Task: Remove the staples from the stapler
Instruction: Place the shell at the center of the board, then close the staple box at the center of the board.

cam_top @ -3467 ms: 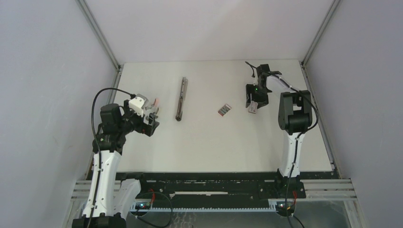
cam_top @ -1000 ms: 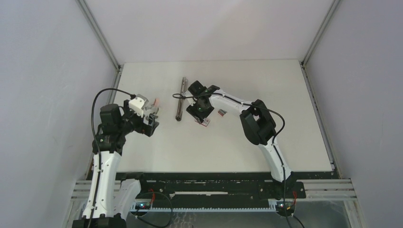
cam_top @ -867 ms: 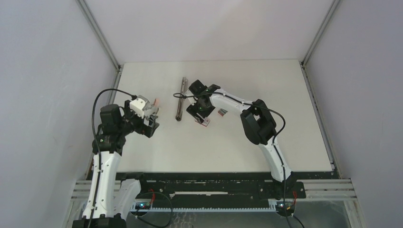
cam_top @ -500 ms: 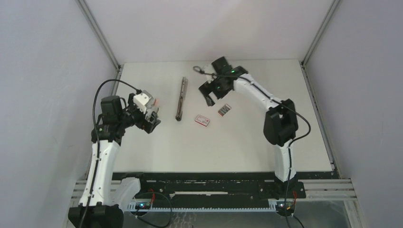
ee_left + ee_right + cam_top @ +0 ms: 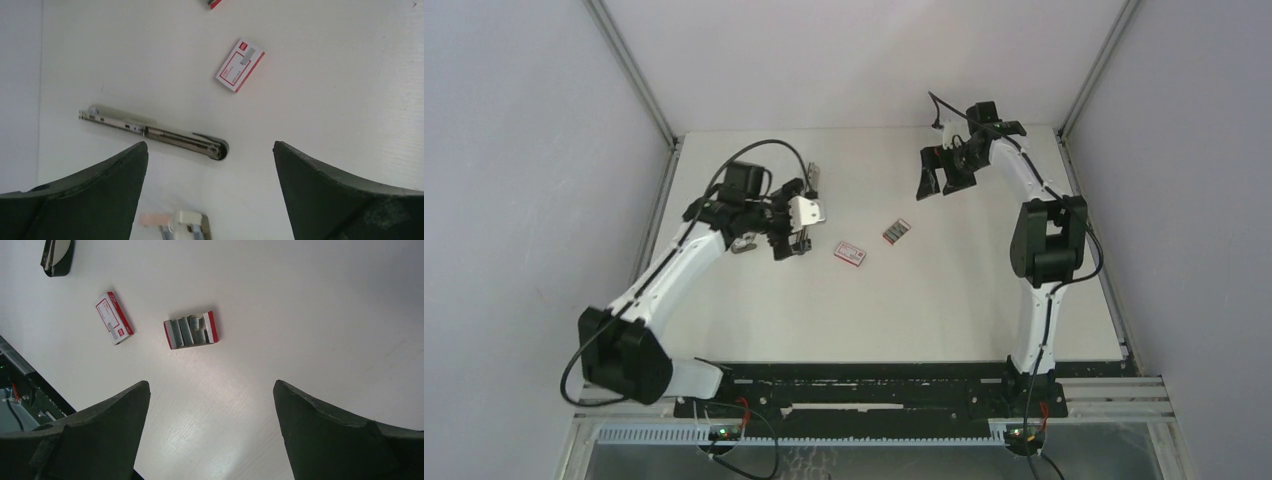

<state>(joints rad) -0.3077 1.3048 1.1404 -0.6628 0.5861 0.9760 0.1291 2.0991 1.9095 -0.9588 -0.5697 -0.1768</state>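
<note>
Hovering over the left half of the bench, the left gripper (image 5: 210, 144) hangs with its jaws spread wide and nothing between them, looking down at a slant on the stapler (image 5: 165, 136). The stapler lies flat on the bare surface toward the far left corner, its two arms folded together and the dark rounded end sitting roughly under the gap in the jaws. A small pink-and-grey clawed piece (image 5: 187, 220) lies just beside it, and a closed red-and-white box (image 5: 240, 65) rests nearer the middle. Over by the far edge, toward the far right corner, the right gripper (image 5: 210, 384) is raised with its jaws equally wide and empty; below it sits an open box (image 5: 191, 331) showing grey strips. I cannot see any loose staples on the bench, nor any inside the stapler, so the unloading looks barely begun: the right gripper has just set down the closed box. The next move seems to take the left jaws past the slim body toward the closed red-and-white box.
</note>
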